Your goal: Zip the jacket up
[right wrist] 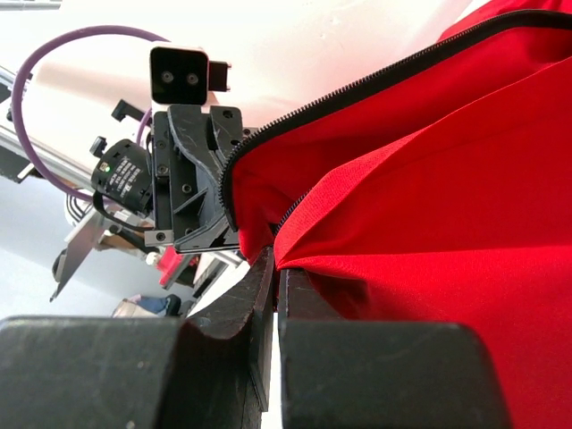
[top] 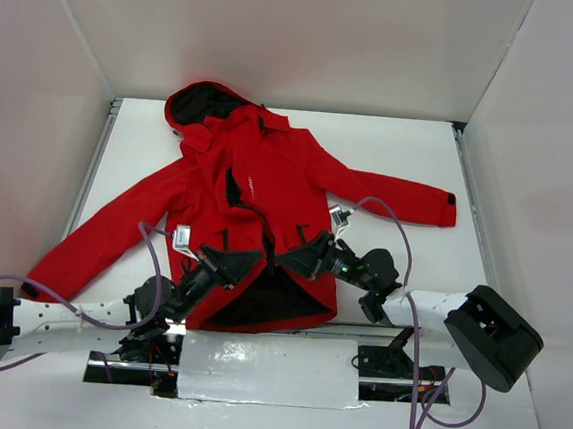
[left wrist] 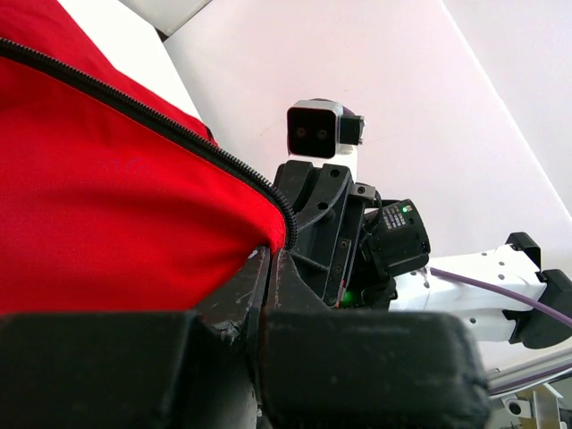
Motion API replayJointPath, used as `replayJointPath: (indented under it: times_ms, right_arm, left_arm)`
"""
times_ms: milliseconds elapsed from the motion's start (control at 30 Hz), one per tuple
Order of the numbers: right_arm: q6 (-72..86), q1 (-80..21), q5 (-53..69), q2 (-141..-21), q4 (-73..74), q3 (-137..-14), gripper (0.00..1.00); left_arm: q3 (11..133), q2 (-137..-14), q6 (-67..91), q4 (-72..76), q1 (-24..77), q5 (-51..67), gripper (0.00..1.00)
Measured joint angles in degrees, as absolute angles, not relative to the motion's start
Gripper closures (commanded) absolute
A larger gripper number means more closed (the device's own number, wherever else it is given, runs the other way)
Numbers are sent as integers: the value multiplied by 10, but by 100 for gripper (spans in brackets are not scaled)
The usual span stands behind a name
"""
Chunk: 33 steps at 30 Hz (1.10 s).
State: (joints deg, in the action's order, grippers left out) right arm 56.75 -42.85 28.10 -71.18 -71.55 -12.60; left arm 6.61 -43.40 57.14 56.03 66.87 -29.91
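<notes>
A red jacket (top: 259, 187) lay flat on a white table (top: 403, 149), with its hood beyond both grippers. The front hung open at the hem, showing dark lining (top: 277, 296) between the two grippers.

The left gripper (top: 228, 267) had its fingers pressed together on the hem corner of one front panel. In its wrist view the black zipper teeth (left wrist: 179, 134) ran up and away from the pinch. The right gripper (top: 303, 257) pinched the facing panel's corner the same way, directly across from the left gripper and close to it.

The zipper appeared not yet joined. The risk lay in the thin, slick-looking fabric. Either corner could slide out of its pinch when the two ends are drawn together. The ends could also meet askew, and then the teeth would fail to engage.
</notes>
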Motion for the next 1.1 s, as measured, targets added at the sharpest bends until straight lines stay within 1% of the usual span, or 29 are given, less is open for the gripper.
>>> replayJointPath:
  times_ms: [1100]
  right_arm:
    - [576, -429, 276, -693, -724, -108, 100]
  left_arm:
    - [66, -451, 573, 570, 669, -303, 100]
